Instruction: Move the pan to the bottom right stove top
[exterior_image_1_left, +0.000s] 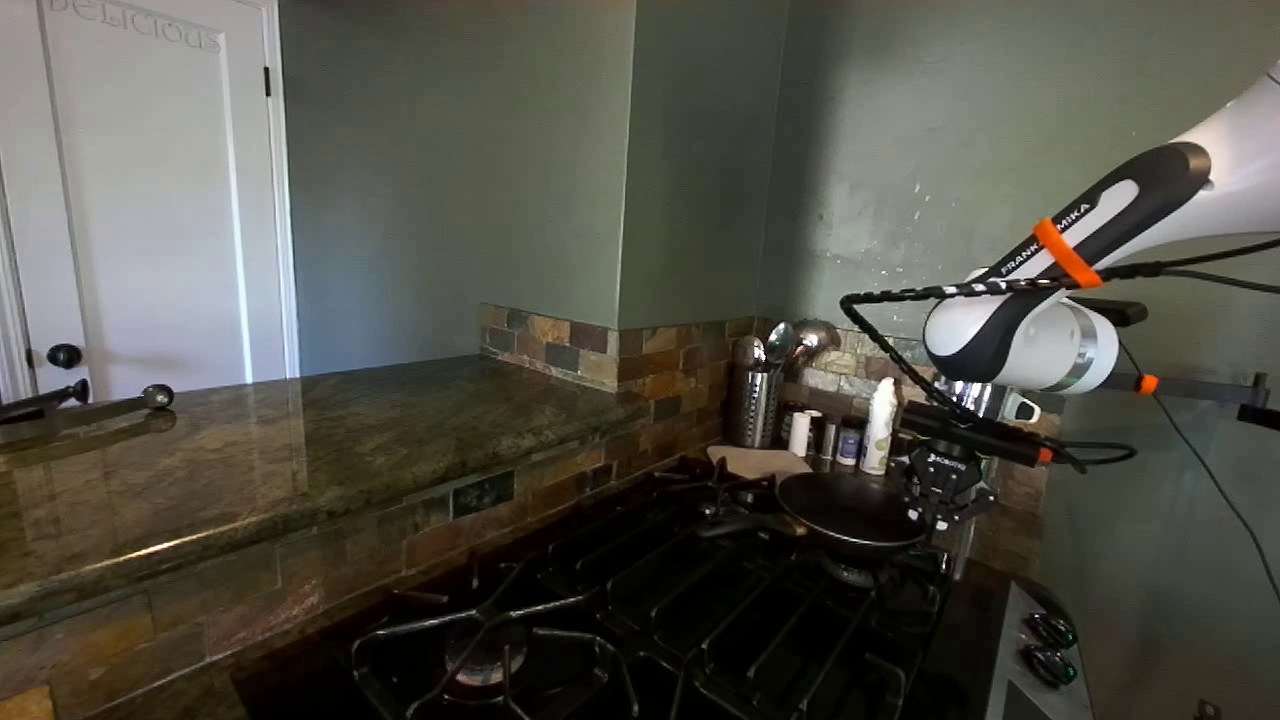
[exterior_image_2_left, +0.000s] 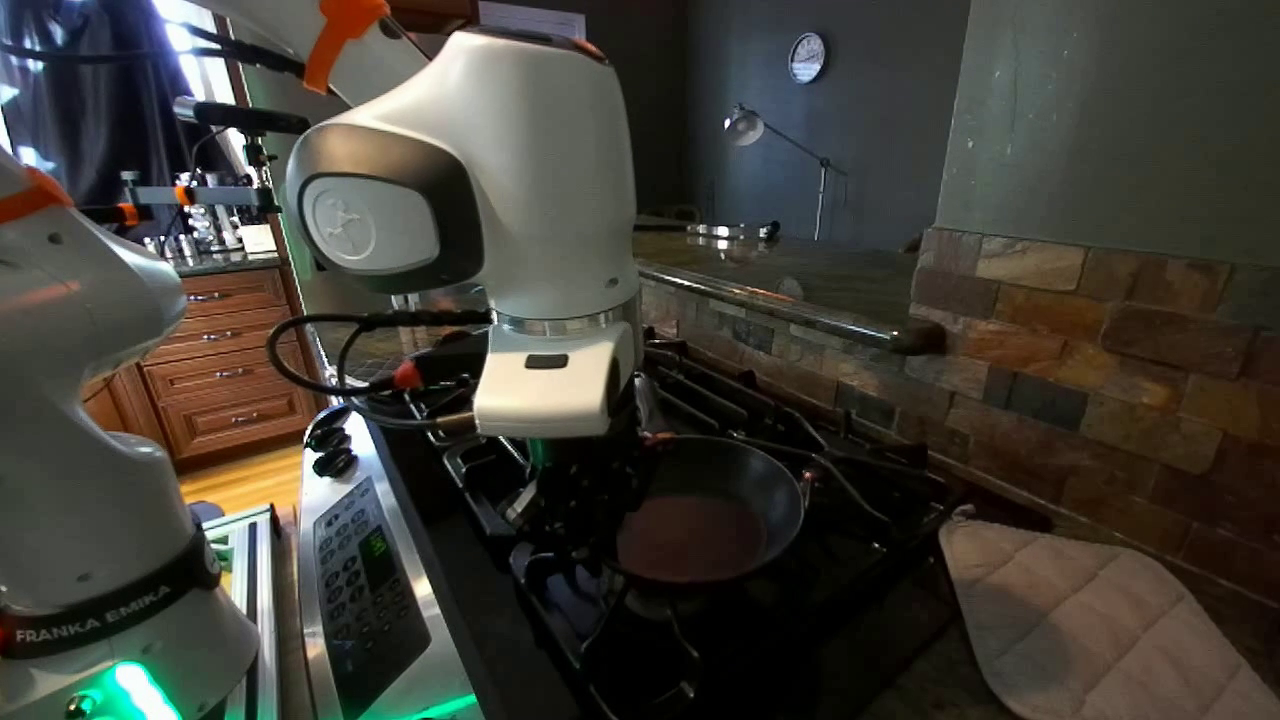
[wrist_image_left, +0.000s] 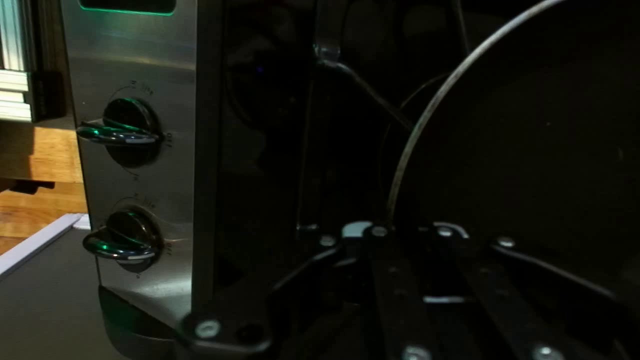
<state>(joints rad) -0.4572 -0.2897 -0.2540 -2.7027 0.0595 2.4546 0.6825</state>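
Observation:
The pan (exterior_image_1_left: 860, 503) is shallow, round and dark, with a brownish inside in an exterior view (exterior_image_2_left: 695, 535). Its handle (exterior_image_1_left: 752, 524) points away from my gripper's side. It is over the burner (exterior_image_1_left: 850, 570) by the control panel, which is at the front right seen from that panel and fits the bottom right stove top. I cannot tell if it rests on the grate or hangs just above. My gripper (exterior_image_1_left: 937, 516) points down at the pan's edge. In the wrist view, my fingers (wrist_image_left: 410, 234) are close together, with the pan's rim (wrist_image_left: 417, 130) running between them. The fingertips are dark and hard to see.
The cooktop has black grate bars (exterior_image_1_left: 720, 620) around the pan. A control panel (exterior_image_2_left: 370, 570) with knobs (wrist_image_left: 131, 132) lines the front. A cloth pad (exterior_image_2_left: 1110, 610), bottles (exterior_image_1_left: 878, 430) and a utensil holder (exterior_image_1_left: 757, 405) stand past the cooktop. A raised stone ledge (exterior_image_1_left: 330, 440) runs behind.

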